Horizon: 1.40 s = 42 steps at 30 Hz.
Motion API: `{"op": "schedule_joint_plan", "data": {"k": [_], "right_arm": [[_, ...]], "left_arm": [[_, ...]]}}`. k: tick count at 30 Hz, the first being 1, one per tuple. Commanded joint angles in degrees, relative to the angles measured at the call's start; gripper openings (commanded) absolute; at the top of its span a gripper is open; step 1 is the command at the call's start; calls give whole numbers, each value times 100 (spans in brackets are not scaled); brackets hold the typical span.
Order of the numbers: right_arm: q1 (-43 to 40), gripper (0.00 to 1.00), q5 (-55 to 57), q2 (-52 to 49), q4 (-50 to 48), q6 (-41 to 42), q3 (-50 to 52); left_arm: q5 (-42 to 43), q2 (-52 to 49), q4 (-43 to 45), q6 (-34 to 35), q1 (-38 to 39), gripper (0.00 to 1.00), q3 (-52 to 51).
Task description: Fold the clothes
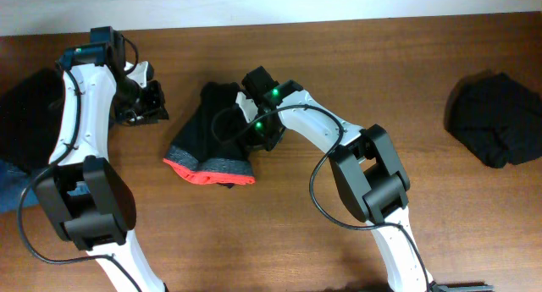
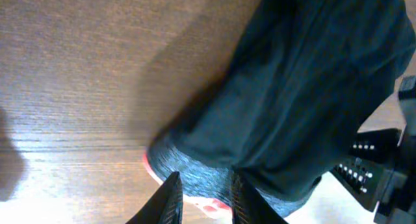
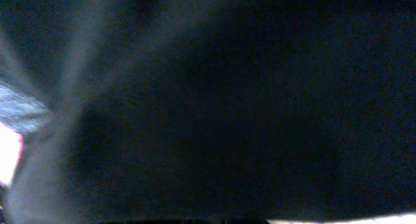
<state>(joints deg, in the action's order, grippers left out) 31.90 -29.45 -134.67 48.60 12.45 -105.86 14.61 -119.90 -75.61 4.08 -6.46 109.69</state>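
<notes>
The clothes [image 1: 213,127], black trousers bunched into a short bundle, lie mid-table with the grey waistband [image 1: 222,166] and its red-orange trim toward the front. My right gripper [image 1: 255,129] is sunk into the bundle's right side and shut on a fold; black cloth [image 3: 214,107] fills its wrist view and hides the fingers. My left gripper [image 1: 146,106] hovers a little left of the bundle, apart from it. In the left wrist view its gripper [image 2: 205,188] is open with nothing between the fingers, and the waistband [image 2: 195,172] lies beyond.
Another black garment [image 1: 495,118] sits at the far right of the wooden table [image 1: 381,63]. A dark heap [image 1: 25,110] lies at the left edge with blue denim [image 1: 8,186] below it. The right arm [image 2: 383,165] shows at the left wrist view's edge.
</notes>
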Motion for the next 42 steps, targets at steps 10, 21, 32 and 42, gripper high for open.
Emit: {"op": "schedule_joint_plan", "data": {"k": [10, 21, 32, 42], "right_arm": [[-376, 18, -472, 50, 857, -229, -170], [-949, 24, 511, 396, 2326, -2463, -1598], [-955, 25, 1370, 393, 2299, -2422, -1738], [-953, 25, 1364, 393, 2358, -2400, -1738]], "left_arm": [[66, -50, -579, -26, -22, 24, -13], [352, -50, -1408, -26, -20, 50, -162], [1351, -50, 256, 424, -4, 50, -2566], [1346, -50, 2103, 1036, 125, 51, -3335]]}}
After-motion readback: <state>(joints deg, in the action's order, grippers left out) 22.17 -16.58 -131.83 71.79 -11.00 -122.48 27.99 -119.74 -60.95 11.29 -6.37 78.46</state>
